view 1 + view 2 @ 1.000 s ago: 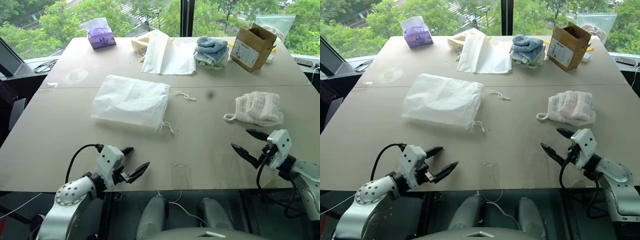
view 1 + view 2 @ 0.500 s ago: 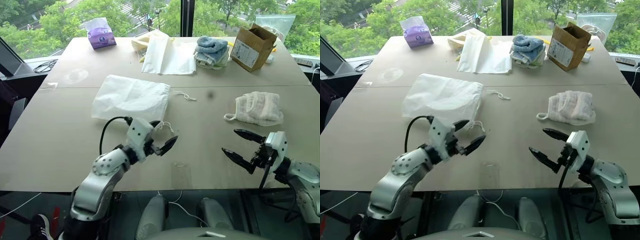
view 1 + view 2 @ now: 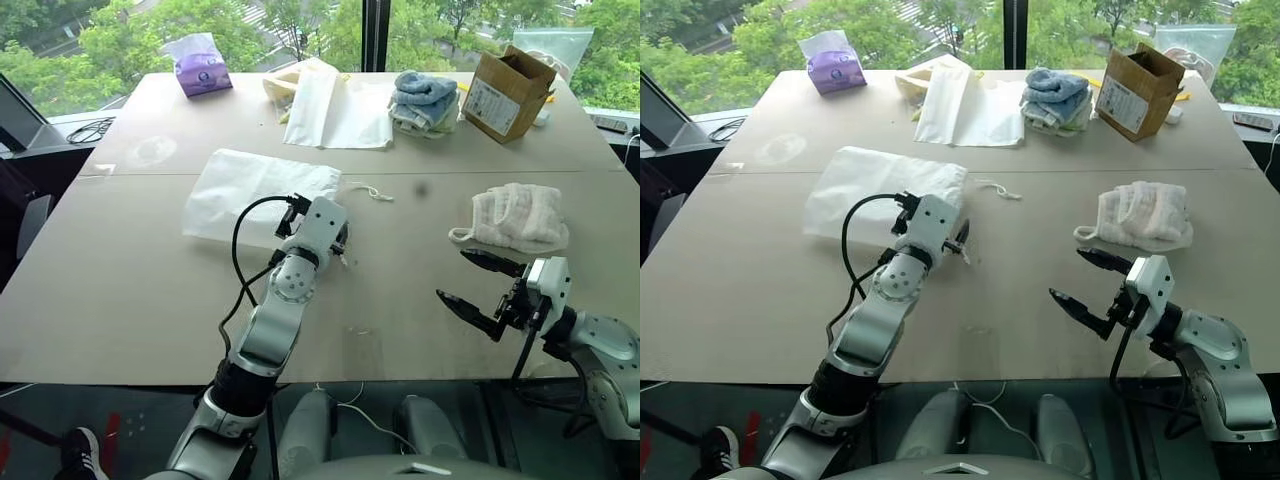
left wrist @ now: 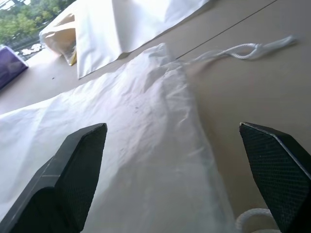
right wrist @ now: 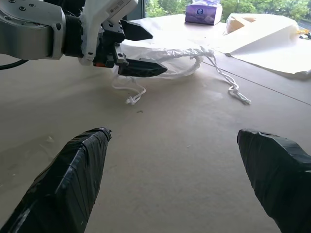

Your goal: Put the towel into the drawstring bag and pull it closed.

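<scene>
Left gripper (image 5: 131,48), jaws spread and empty, poised at the mouth of the drawstring bag (image 3: 250,190); right gripper (image 3: 478,290), likewise spread, just short of the towel (image 3: 518,217) lying well right of the bag: pinching both fabric layers would seal the mouth.

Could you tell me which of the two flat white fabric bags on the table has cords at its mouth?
The nearer one, the drawstring bag by the left claw: thin white cords trail from its right end. The cream flat bag at the far edge shows none.
</scene>
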You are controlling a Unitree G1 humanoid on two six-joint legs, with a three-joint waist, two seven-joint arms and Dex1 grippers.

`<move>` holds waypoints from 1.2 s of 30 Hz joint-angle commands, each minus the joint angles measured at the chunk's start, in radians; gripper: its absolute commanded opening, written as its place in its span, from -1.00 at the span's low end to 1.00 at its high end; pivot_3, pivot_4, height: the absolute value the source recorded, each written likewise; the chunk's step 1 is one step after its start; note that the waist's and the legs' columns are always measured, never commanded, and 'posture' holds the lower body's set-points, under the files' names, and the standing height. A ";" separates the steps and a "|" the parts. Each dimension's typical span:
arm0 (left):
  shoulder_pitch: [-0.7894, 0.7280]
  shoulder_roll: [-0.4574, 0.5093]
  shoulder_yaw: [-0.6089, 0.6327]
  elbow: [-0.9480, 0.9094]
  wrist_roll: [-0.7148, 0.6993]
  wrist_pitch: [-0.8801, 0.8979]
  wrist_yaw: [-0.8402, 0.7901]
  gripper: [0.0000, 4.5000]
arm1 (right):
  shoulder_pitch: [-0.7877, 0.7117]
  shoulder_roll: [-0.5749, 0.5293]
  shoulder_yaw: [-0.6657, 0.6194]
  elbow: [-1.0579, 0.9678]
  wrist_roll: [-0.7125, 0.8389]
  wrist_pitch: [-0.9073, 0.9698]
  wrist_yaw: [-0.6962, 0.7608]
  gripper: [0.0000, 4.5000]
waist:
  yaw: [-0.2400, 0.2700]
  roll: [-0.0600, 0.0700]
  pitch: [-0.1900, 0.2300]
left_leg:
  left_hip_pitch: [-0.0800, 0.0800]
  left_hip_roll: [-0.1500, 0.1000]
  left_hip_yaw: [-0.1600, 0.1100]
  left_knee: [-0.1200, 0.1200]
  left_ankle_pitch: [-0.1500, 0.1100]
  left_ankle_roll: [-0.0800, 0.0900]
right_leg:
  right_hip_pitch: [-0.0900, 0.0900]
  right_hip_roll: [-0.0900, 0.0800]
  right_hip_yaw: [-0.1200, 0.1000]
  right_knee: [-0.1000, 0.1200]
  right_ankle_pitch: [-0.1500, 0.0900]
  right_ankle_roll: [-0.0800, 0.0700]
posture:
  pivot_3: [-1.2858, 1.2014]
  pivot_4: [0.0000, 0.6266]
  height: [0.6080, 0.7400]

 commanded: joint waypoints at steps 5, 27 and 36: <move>-0.028 -0.025 0.029 0.019 0.082 -0.014 0.049 0.99 | 0.001 0.000 -0.024 -0.015 0.002 -0.034 -0.011 1.00 | 0.000 0.000 0.000 | 0.000 0.000 0.000 0.000 0.000 0.000 | 0.000 0.000 0.000 0.000 0.000 0.000 | 0.03 -0.52 1.00; 0.010 -0.036 0.174 -0.009 0.022 -0.090 -0.037 -0.96 | -0.077 0.034 -0.082 0.031 -0.048 -0.068 -0.161 1.00 | -0.002 0.000 0.000 | 0.000 0.000 0.000 0.000 0.000 -0.001 | 0.000 -0.001 0.000 0.001 0.000 0.000 | 0.03 -0.52 1.00; -0.024 -0.108 0.246 -0.092 -0.258 -0.088 -0.218 -0.96 | -0.396 0.028 -0.321 0.234 -0.014 0.440 -0.729 1.00 | 0.006 0.000 0.001 | -0.002 0.000 0.002 0.000 0.003 -0.005 | 0.000 -0.001 0.000 0.001 0.000 0.000 | 0.03 -0.52 1.00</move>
